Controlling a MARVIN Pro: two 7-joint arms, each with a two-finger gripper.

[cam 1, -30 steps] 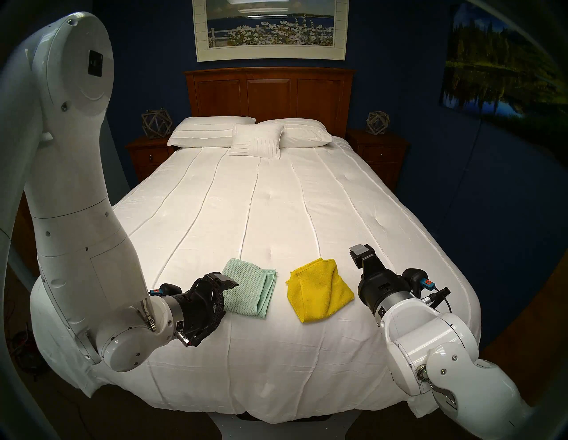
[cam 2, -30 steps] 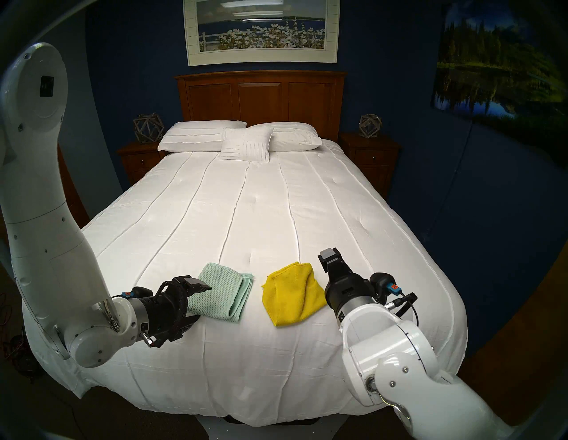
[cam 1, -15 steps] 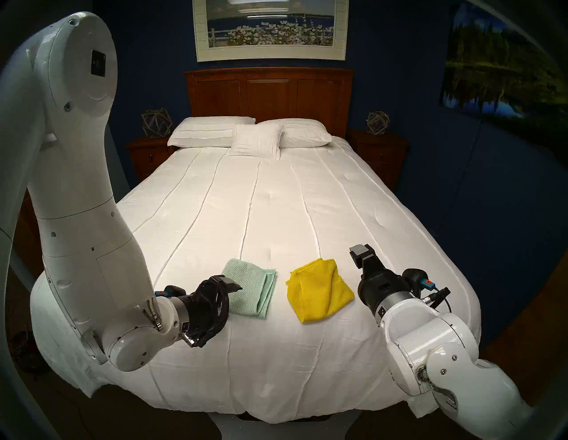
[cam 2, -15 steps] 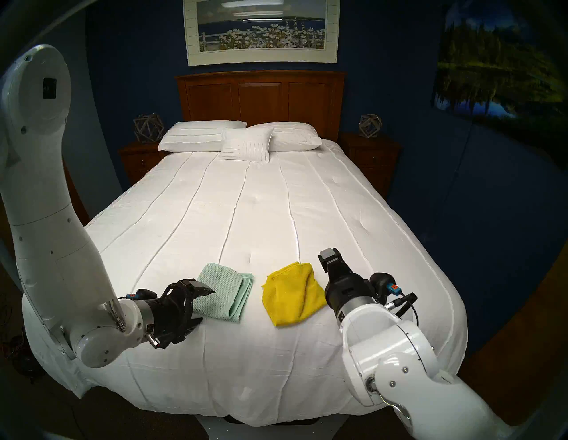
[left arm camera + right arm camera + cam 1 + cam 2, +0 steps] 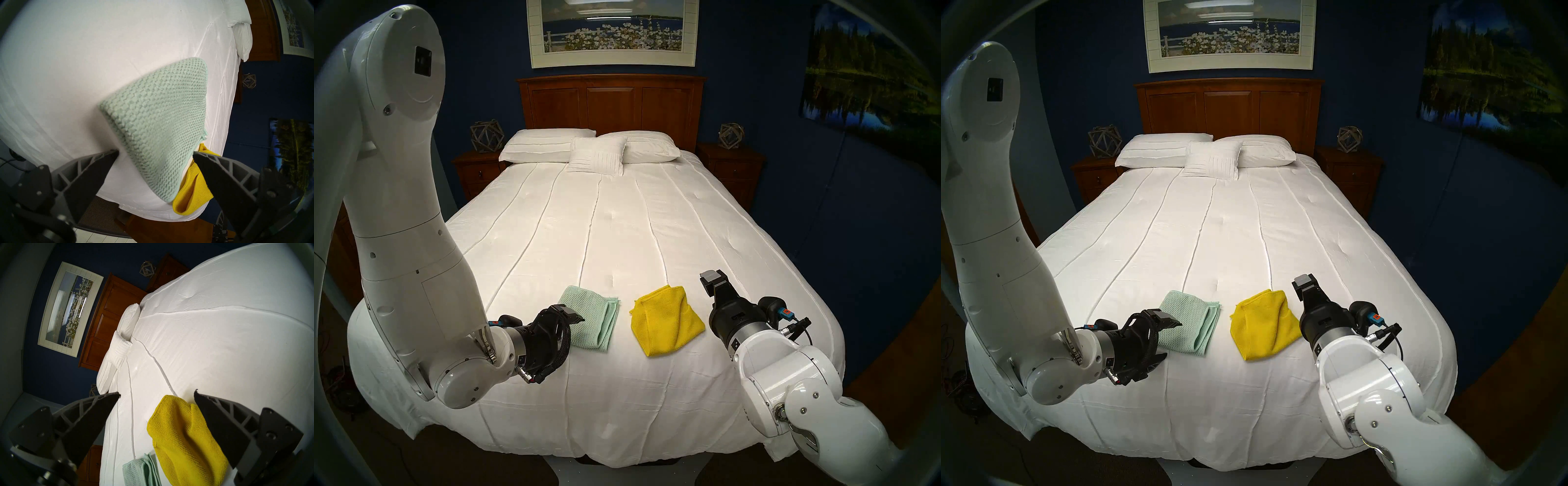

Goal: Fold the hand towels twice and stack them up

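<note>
Though one head view hides it, left claw point(image 5: 155, 153) gapes.

Head pair high at the bed's point(image 5: 619, 220) foot, facing headboard point(image 5: 612, 101), tilted wrist views close, sharing both towels.

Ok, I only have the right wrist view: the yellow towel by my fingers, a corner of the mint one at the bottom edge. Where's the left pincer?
Observer: The left pincer is open and empty, its fingers either side of the mint towel's near corner.
Operator: Is that towel folded?
Observer: Yes, the head view shows it as a tidy rectangle, with its layered edges on the side facing the yellow towel.
Operator: Are the two touching?
Observer: No, from the head a strip of white bedspread shows between them; they lie side by side, not stacked.
</note>
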